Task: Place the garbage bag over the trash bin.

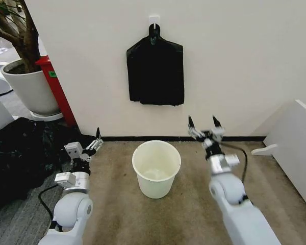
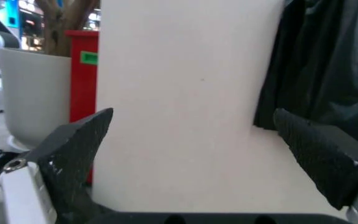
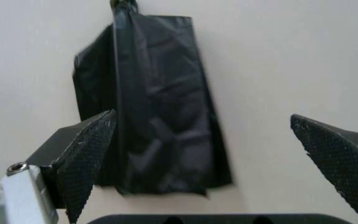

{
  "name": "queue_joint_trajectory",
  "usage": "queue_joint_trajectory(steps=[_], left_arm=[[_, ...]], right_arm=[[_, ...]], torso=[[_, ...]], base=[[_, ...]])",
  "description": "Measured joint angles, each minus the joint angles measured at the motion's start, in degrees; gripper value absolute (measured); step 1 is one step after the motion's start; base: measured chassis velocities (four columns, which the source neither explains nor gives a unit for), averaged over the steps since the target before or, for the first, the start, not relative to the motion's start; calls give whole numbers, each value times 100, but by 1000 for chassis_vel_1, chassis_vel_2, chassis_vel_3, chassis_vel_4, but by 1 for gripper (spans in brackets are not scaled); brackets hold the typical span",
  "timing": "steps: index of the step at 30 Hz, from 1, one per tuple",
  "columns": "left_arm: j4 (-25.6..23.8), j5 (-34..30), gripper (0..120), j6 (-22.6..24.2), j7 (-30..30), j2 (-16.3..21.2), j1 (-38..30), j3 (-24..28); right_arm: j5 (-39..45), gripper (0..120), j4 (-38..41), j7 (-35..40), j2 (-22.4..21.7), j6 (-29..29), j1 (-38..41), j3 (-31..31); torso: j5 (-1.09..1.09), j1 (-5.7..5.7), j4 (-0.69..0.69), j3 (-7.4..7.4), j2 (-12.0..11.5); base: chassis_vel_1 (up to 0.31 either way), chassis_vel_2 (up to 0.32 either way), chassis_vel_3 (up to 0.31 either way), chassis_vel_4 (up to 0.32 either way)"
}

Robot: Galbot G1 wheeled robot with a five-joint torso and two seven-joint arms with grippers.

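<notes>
1. The trash bin [image 1: 156, 168], a round cream-white bucket, stands upright and open on the brown carpet [image 1: 194, 214] in front of the wall, between the two arms.
2. A flat bundle of black bags [image 1: 155, 74] hangs by its narrow neck from a white hook [image 1: 154, 20] on the wall [image 1: 234, 61], straight above the bin and well clear of it; whether a single garbage bag hangs apart from it cannot be told.
3. The left gripper [image 1: 96, 143] is held low, left of the bin and near its rim height, the forearm reaching forward and slightly inward; its fingers [image 2: 73, 154] are spread wide and hold nothing.
4. The right gripper [image 1: 204, 124] is raised higher, right of the bin, on a forearm angled up toward the wall; its fingers [image 3: 86, 158] point upward, spread wide and empty, framing the hanging bundle in the right wrist view.
5. A heap of black plastic [image 1: 20, 153] sprawls on the floor to the left, below a white plant pot [image 1: 30, 87] with a tree, beside a red post [image 1: 56, 92].
</notes>
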Motion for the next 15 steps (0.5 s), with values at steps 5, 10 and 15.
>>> queue_joint_trajectory(steps=[5,10,15], left_arm=[[-27,112,100,7,-87,-60,119,-33],[-71,161,100,-1,-159,-60,213,-75],[-72,184,100,-6,-219,-56,220,-81]], right_arm=[[30,100,-898,327,330,87,1321,-626],[-207,100,-1825,583,692,179,2330,-1083],[-495,100,-2654,609,931,404,3095,-1213]], torso=[[-3,0,4,0,0],[-1,0,2,0,0],[-3,0,2,0,0]], base=[[0,0,0,0],[0,0,0,0],[0,0,0,0]])
